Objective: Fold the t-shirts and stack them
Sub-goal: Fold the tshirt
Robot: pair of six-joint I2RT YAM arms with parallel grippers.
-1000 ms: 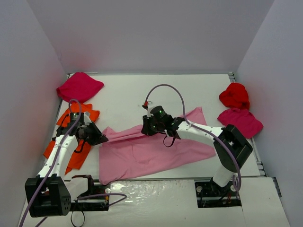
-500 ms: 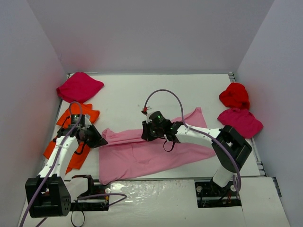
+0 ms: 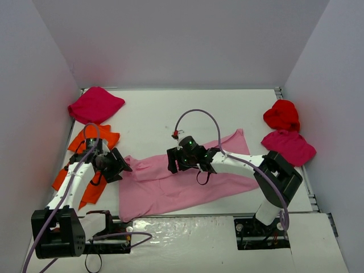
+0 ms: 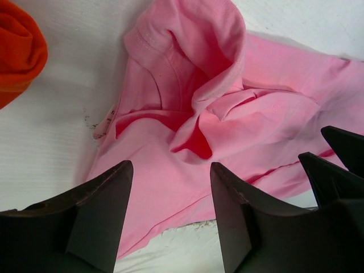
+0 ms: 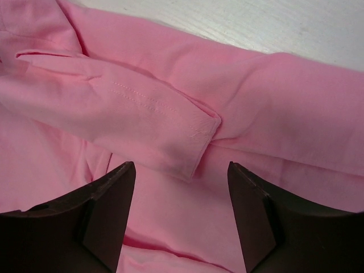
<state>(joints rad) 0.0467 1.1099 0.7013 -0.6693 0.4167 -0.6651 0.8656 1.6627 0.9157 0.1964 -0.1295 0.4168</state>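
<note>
Showing pink t-shirt (image 5: pixel 284 114) sleeve stitching (image 5: pixel 133 94): right wrist view only.

The spread t-shirt (image 3: pixel 187 185) lies centrally (a left pile (image 3: pixel 95 105) and a right pile (image 3: pixel 282 115) flank it).

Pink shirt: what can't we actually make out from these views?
- Top view: the right arm covers part of the pink shirt along its upper edge.
- Left wrist view: the left gripper's fingers and the frame edges cut off its near side.
- Right wrist view: only a sleeve and part of the body show; the rest runs out of frame.
- Top view: the left arm crosses the orange cloth; shirt count unclear.
</note>
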